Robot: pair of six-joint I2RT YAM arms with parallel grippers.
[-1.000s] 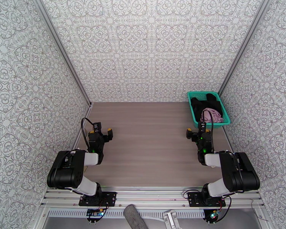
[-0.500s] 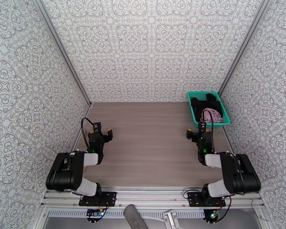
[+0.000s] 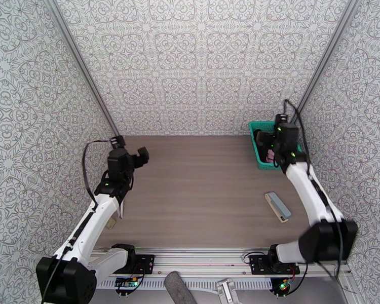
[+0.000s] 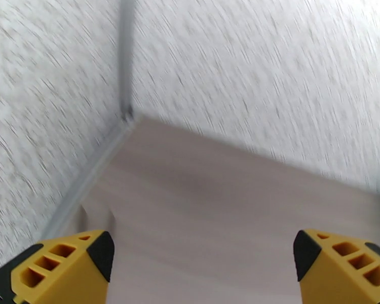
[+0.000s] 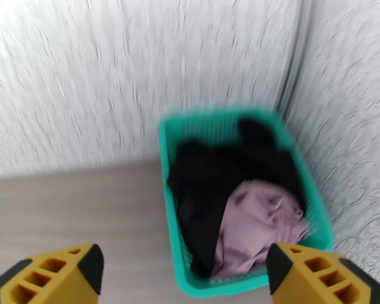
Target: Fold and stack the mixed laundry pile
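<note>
While the right end effector gapes, the laundry pile lies ahead.

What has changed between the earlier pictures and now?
Both arms unfolded: the right claw reached out to the teal basket, the left claw rose toward the far left corner. Both are open, holding nothing. The basket, black garment and pink shirt stayed in place.

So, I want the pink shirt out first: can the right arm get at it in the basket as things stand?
Probably yes. The right gripper hangs open over the teal basket, and the mauve-pink shirt lies on top of the black garment, nothing covering it.
</note>
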